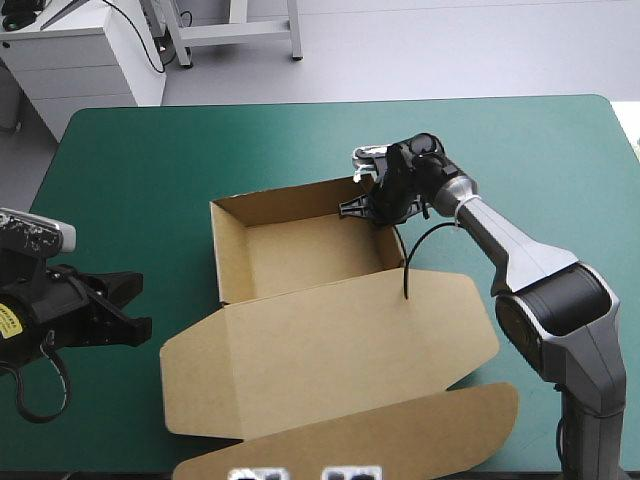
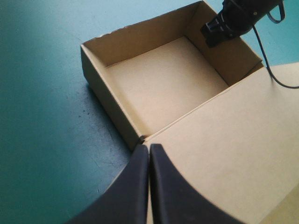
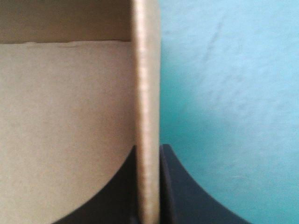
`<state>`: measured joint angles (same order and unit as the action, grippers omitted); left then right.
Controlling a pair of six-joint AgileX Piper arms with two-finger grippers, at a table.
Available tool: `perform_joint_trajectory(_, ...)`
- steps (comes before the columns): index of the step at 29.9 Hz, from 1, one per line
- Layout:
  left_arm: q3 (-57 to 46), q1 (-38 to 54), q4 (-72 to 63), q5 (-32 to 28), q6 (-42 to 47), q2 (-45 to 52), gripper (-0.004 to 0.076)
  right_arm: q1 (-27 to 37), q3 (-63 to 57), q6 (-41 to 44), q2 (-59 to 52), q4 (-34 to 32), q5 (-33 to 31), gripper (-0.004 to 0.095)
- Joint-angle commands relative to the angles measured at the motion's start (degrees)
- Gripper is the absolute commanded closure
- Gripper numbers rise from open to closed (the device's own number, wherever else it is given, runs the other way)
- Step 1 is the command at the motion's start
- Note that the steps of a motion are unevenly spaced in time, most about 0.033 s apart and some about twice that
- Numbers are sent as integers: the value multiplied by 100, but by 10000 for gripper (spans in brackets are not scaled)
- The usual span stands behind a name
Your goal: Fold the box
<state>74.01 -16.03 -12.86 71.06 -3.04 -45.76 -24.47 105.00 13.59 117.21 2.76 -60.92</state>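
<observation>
The box (image 1: 300,250) sat at the middle of the table (image 1: 150,150), a brown open tray with all four walls up. Its lid (image 1: 330,350) lay flat on the teal-green cover, stretched toward the table's near edge, and a long front flap (image 1: 400,430) reached almost to that edge.

Over on the right, the right hand (image 1: 365,205) was at the tray's far right corner, on the wall (image 3: 147,93) that faced the table's right edge. It was clamped on that wall. The board stood upright between the black fingers (image 3: 187,196), one inside the tray and one outside over the cover, with no gap left.

And the left hand (image 2: 149,147) was raised high by the table's left edge, toward the near-left corner. Its two fingers (image 2: 135,186) were pressed together in one pointed arch, holding nothing. The tip pointed at the spot where the tray's near left corner met the lid. It hung well above the board there, not touching it.

The tray's floor was bare brown board.
</observation>
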Motion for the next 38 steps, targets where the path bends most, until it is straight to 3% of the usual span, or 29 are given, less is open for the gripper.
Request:
perform_joint_trajectory(1,126,-18,-123,261,7,10,732,522,569,112,-335,-123,-146,926)
perform_joint_trajectory(7,126,-18,-123,261,7,10,732,1509,1451,114,-335,-1046,-1080,926)
perform_joint_trajectory(19,126,-18,-112,261,7,10,732,4474,1507,-76,-605,-943,-1080,926)
perform_joint_trajectory(24,126,-18,-112,261,7,-2,732,5390,1497,-120,-560,-943,-1080,926)
perform_joint_trajectory(33,126,-18,-298,261,7,-2,732,5751,1447,-236,-111,-1154,-1080,889)
perform_joint_trajectory(35,126,-18,-402,261,7,-2,732,5751,1447,-333,-3,-1012,-1080,843)
perform_joint_trajectory(38,126,-18,-533,261,7,-2,732,5740,1447,-431,124,-949,-1080,684)
